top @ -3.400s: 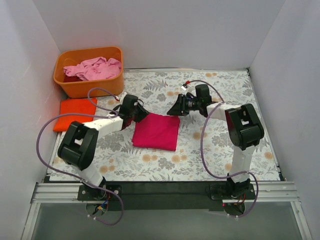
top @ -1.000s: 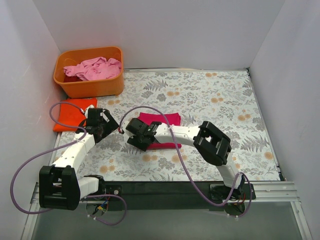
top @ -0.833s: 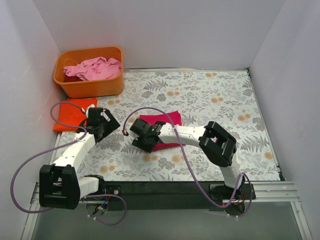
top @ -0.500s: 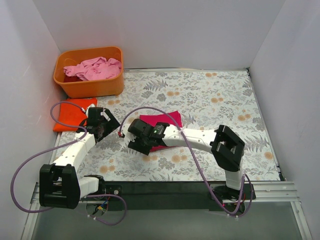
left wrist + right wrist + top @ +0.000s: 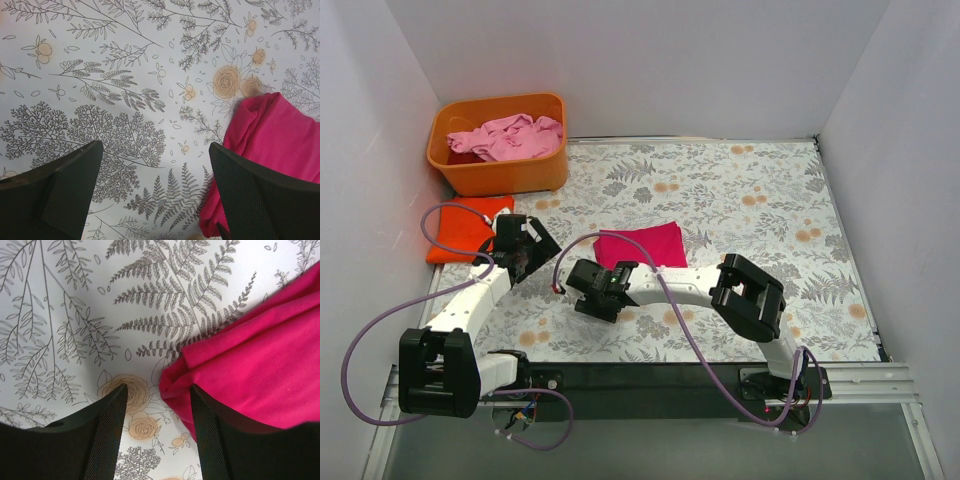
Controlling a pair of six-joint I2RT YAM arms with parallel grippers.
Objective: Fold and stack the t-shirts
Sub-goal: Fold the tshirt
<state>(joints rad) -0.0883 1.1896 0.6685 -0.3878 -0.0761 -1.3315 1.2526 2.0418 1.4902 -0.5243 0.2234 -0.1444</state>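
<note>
Magenta-red t-shirt (image 5: 640, 245) lies folded mid-frame on the floral table (image 5: 770, 200), soft, light and floppy by my guess, so with my right gripper (image 5: 157, 430) spread above its bunched corner and my left gripper (image 5: 155, 200) gaping empty nearby, I'd pinch every layer at that fold.

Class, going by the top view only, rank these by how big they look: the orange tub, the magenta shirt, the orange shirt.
Largest: tub.
Then magenta shirt and orange shirt: about alike, both partly covered, so unranked.

Plain white walls (image 5: 620, 60) enclose a floral-patterned table (image 5: 770, 200).
</note>
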